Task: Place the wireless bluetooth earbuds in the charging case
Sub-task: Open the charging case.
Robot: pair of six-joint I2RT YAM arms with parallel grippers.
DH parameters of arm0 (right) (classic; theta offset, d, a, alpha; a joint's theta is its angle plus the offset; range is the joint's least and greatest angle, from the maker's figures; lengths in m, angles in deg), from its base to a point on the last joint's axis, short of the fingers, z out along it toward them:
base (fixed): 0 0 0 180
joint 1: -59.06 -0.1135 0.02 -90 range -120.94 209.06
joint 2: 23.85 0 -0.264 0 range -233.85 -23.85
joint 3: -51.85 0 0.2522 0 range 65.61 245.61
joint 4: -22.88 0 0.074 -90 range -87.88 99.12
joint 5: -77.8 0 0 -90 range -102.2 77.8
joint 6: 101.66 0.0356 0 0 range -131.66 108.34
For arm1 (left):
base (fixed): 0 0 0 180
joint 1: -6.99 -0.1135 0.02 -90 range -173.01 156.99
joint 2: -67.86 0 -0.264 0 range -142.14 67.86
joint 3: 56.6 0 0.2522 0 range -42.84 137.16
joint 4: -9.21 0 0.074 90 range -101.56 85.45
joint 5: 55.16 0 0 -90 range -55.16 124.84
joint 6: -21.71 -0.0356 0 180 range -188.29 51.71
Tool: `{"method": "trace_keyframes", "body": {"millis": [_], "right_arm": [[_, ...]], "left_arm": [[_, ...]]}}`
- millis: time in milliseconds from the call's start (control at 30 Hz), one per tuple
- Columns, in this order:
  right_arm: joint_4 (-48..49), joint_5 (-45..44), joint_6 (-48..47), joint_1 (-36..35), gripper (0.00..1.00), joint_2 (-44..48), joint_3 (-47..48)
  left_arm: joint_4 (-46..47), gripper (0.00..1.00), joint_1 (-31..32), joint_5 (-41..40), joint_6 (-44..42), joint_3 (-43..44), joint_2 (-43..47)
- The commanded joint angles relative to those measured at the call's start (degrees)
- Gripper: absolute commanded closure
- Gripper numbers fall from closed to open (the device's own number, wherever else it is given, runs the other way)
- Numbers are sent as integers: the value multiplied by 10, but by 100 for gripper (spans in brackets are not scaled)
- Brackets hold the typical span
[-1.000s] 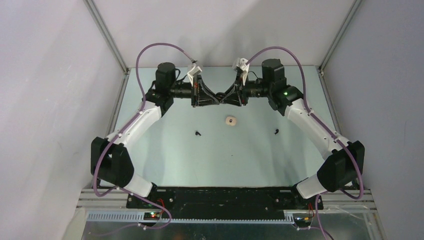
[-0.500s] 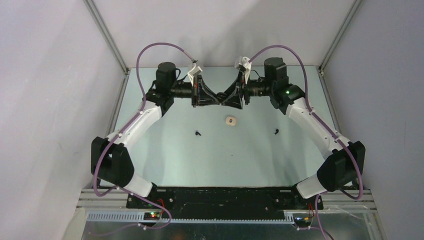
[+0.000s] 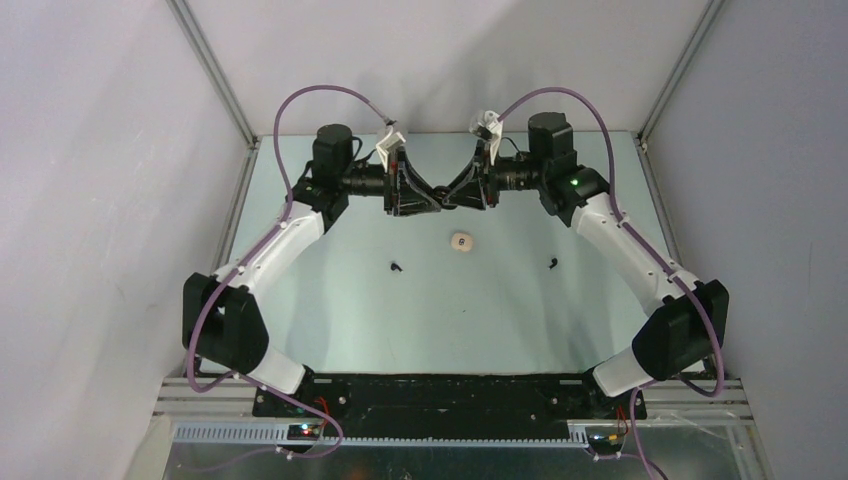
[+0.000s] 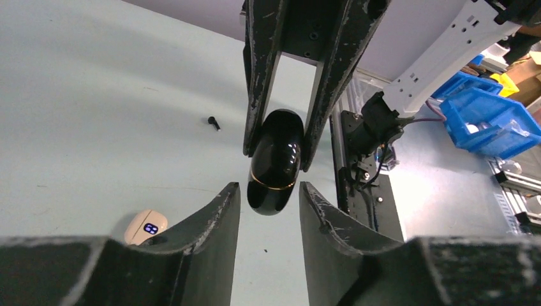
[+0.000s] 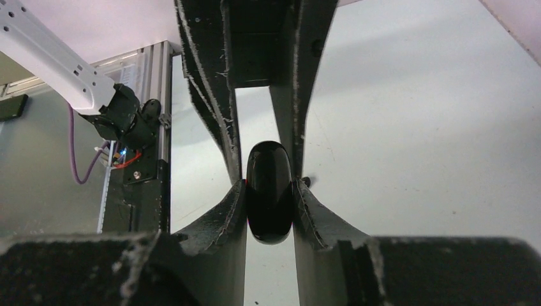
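Nearest the arm bases, two tiny black earbuds [image 3: 397, 267] [image 3: 552, 264] lay loose on the table [image 3: 330, 230], well apart from each other. They had not moved in the last second. No bud was in any case yet.

A bit farther back, between them, sat a small cream-white rounded case [image 3: 460, 241]. It looked shut and showed a little blue light on top. What was in it could not be seen.

At the far middle of the table, the two arms met nose to nose, up in the air. In the last second they had hardly moved.

The right gripper [image 5: 269, 191] pinched the black charging case [image 4: 274, 159] on both sides, holding it off the table. The left gripper [image 4: 268, 191] had its fingers around the lower end of the same case. A thin gap showed beside one finger, so it looked loose and not yet squeezing.

The black case was shut, with its gold seam line closed all round. Nothing inside it could be seen.

I think the arms were getting ready to pass the case over or pull its lid open. The lid must open before the buds can go in.
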Motion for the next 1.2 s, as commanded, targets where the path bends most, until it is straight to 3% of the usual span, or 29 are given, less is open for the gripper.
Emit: {"method": "trace_keyframes", "body": {"millis": [0,267,367,433,567,633,767,1167], "right_arm": [[29,2,17,0,90,-4,20],[40,1,28,0,91,-7,20],[43,-5,29,0,89,-8,15],[43,-19,30,0,77,-9,13],[62,-55,50,5,50,-10,14],[82,-62,80,13,45,-15,19],[102,-62,116,26,43,-23,30],[109,-91,109,39,43,-28,47]], "left_arm": [[19,53,4,-10,12,22,-4],[29,67,6,-1,15,29,-13],[35,86,7,7,16,29,-15],[38,98,8,10,15,28,-15],[42,100,8,13,13,25,-15],[43,100,7,13,13,24,-15],[43,100,8,14,14,25,-16],[46,100,7,14,16,22,-15]]}}
